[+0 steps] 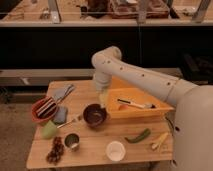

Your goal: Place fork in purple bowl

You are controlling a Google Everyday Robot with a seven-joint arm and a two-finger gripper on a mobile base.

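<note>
Fork (70, 121) flat on tabletop (90, 155), tool (102, 98) empty beside the bowl

From my station I see the white arm (145, 80) reaching in from the right and bending down over the back half of the tabletop. Its tool hangs pointing downward, just behind the purple bowl (94, 114) and close against the left end of the orange tray (145, 113). The tool's fingers stand apart, clamped on nothing.

The fork lies on the wood just left of the purple bowl, slanted, with one end near the bowl's rim and the other reaching toward the green cup (49, 130). I cannot tell whether it touches the bowl. The bowl sits upright near the middle of the tabletop.

Inside the tray I make out a dark-and-white-handled utensil (135, 104) lying lengthwise. At the left edge sits an orange-red bowl (44, 110) with striped contents, a grey-blue cloth (63, 92) behind it and a second folded cloth (60, 115) between it and the fork. Toward the front stands a small metal cup (71, 141), with a dark bunch of grapes (56, 150) to its left and a white cup (115, 150) to its right. Further right lie a green pepper (138, 135) and a yellow piece (160, 141), near each other.
</note>
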